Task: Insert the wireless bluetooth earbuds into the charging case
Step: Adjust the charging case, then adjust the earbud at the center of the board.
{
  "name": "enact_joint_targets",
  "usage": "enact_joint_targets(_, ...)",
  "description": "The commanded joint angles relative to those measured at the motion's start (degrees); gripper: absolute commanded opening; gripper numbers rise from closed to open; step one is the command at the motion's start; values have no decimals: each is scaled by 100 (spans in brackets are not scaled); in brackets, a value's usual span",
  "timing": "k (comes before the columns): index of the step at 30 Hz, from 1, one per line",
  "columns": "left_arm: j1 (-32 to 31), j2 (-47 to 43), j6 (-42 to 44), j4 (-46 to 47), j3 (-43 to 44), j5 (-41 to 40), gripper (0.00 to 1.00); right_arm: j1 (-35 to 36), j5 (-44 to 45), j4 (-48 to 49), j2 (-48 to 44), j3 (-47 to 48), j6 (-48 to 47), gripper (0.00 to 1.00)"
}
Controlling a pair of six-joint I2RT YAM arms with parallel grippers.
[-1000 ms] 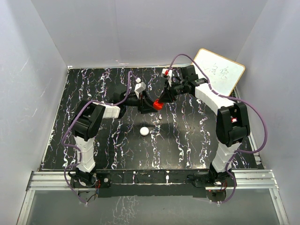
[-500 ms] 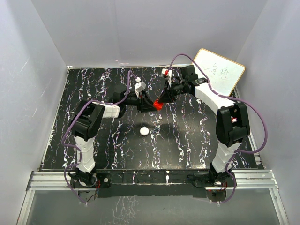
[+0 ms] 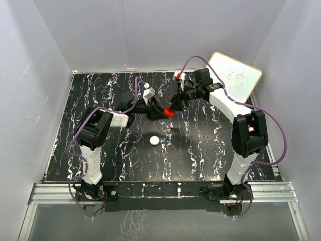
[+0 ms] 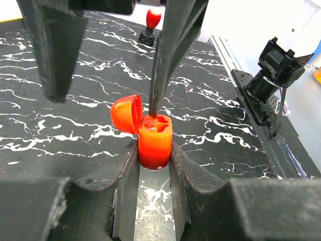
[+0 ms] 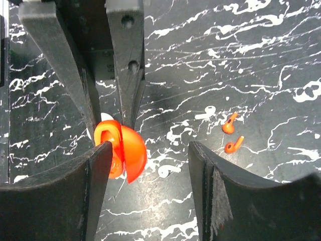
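Observation:
The red charging case (image 4: pixel 154 143) stands with its domed lid (image 4: pixel 125 113) flipped open, and my left gripper (image 4: pixel 154 150) is shut on its body. My right gripper (image 5: pixel 148 160) is open above it, with one fingertip (image 4: pixel 153 108) touching the case's open top. In the right wrist view the case (image 5: pixel 128 148) sits against my right gripper's left finger. Two tiny orange-red earbuds (image 5: pixel 229 123) (image 5: pixel 233 145) lie loose on the table beyond the other finger. In the top view both grippers meet at the case (image 3: pixel 168 112).
A white round puck (image 3: pixel 155 140) lies on the black marbled table (image 3: pixel 100 100), nearer the bases. Two small white earbud-shaped pieces (image 5: pixel 205 111) (image 5: pixel 166 171) lie near the case. A white board (image 3: pixel 235 75) leans at the back right corner. Grey walls enclose the table.
My right gripper's jaws have spread apart and its wrist has shifted slightly towards the back. The case stays in my left gripper at the same spot.

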Motion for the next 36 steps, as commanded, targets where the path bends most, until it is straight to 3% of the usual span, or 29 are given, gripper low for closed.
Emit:
enact_joint_targets(1, 58, -37, -243, 1086, -298, -132, 0, -79, -60, 910, -608, 58, 545, 61)
enact_joint_targets(5, 198, -50, -542, 1808, -713, -436, 0, -306, -189, 2074, -1010, -332, 1461, 63)
enact_joint_targets(7, 260, -166, -525, 2019, -992, -733, 0, -336, 370, 2945, -1285, -714, 2274, 70)
enact_joint_targets(8, 275, -250, -443, 2085, -1134, -930, 0, -334, 745, 3365, -1420, -922, 2704, 78)
enact_joint_targets(9, 292, -374, -269, 2087, -1303, -1143, 0, -331, 1136, 3715, -1527, -1198, 3058, 95)
enact_joint_targets(10, 295, -496, -87, 2018, -1442, -1381, 0, -335, 1325, 3990, -1605, -1382, 3384, 98)
enact_joint_targets(16, 289, -1271, 639, 2051, -2343, -2833, 0, -334, 1229, 4518, -1241, -1594, 4813, 98)
enact_joint_targets(22, 278, -1597, 936, 2864, -3127, -3967, 0, 235, 3242, 4524, -1630, -2284, 4365, 98)
enact_joint_targets(24, 278, -1505, 987, 3383, -3333, -4124, 0, 438, 3705, 4276, -1672, -2304, 4163, 98)
enact_joint_targets(29, 96, -1541, 1640, 3476, -3492, -4306, 0, 794, 4689, 4138, -1757, -2488, 3966, 98)
enact_joint_targets(33, 52, -1598, 1692, 3476, -3503, -4404, 0, 774, 4909, 4434, -1661, -2650, 4322, 98)
enact_joint_targets(36, 33, -1701, 1762, 3476, -3531, -4447, 0, 707, 4553, 4245, -1395, -2468, 4490, 95)
